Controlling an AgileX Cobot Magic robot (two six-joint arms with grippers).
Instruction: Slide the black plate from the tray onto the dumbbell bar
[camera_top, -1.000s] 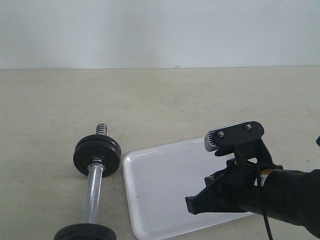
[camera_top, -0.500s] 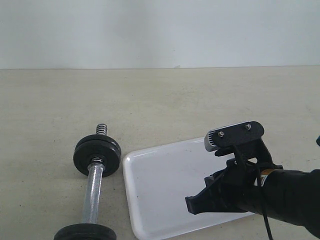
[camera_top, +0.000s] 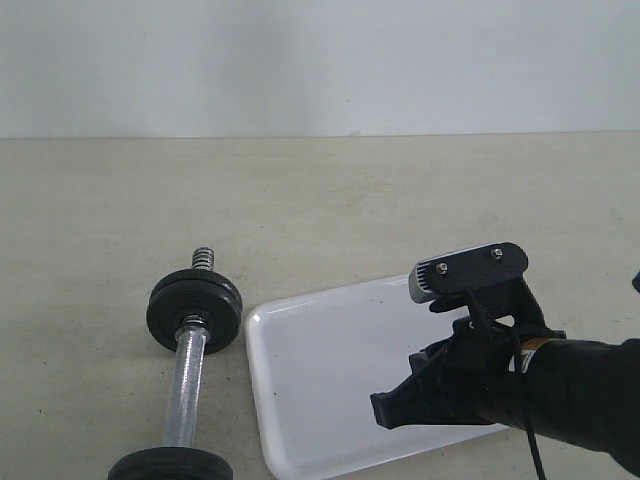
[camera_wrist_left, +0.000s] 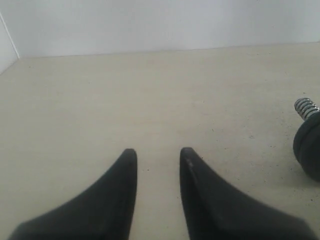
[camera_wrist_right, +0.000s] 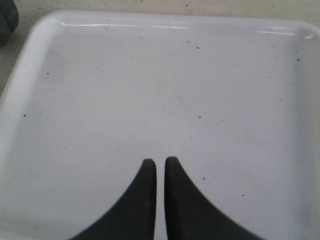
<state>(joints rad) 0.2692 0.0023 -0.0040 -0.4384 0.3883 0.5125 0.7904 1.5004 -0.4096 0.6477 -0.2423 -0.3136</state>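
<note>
Black plate (camera_top: 195, 308) sits on the dumbbell bar (camera_top: 185, 390), and both my grippers hold nothing.
My left gripper (camera_wrist_left: 157, 152) hovers well above the bare table (camera_top: 100, 220), fingers moderately parted around nothing, with the bar's threaded end off to one side. The bar lies just off the tray's (camera_top: 320, 350) left rim, and the plate is on its far end, near the tray's far left corner. My right gripper (camera_top: 388, 410) hangs over the tray's front right part, jaws pressed together, well apart from the plate.
</note>
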